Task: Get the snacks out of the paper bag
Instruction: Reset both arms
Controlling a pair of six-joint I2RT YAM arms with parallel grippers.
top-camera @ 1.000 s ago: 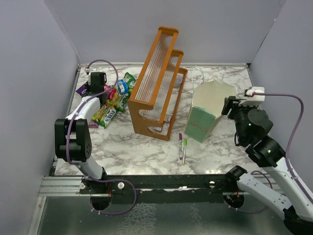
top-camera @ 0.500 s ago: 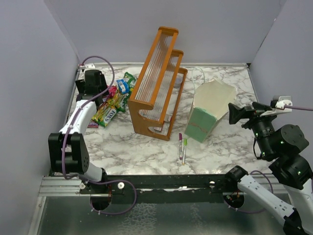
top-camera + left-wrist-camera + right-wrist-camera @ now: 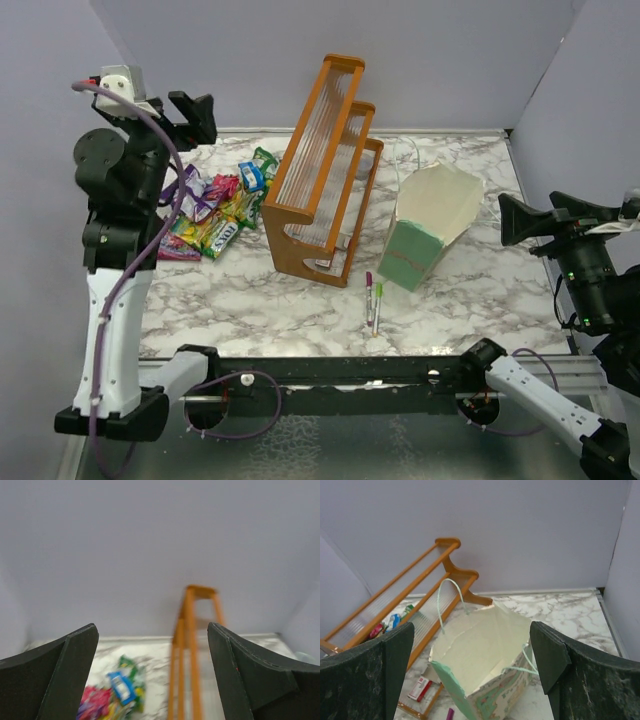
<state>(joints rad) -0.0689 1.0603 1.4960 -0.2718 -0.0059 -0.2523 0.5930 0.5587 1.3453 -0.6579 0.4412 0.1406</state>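
Right wrist view: paper bag (image 3: pixel 480 650) looks empty; left gripper (image 3: pixel 151 627) and right gripper (image 3: pixel 471 625) gape, holding nothing. Foil snacks (image 3: pixel 215 215) seem light, slippery; pinch a crimped edge.

- snacks (image 3: pixel 215 210): shiny foil pkts, crinkly, glossy
- paper bag (image 3: pixel 408 255): matt paper, creased; inside plain & matt too; thin cord handles (image 3: pixel 447 602)
- rack (image 3: pixel 320 170): wood frame, smooth w/ slight sheen; slats pale, see-through
- counter (image 3: pixel 290 300): marble-look top, smooth, faint gloss
- right hand (image 3: pixel 471 625): fingers (image 3: pixel 365 680) matt black plastic, speckled, rough-ish
- rail (image 3: pixel 120 380) at near edge: bare ribbed metal
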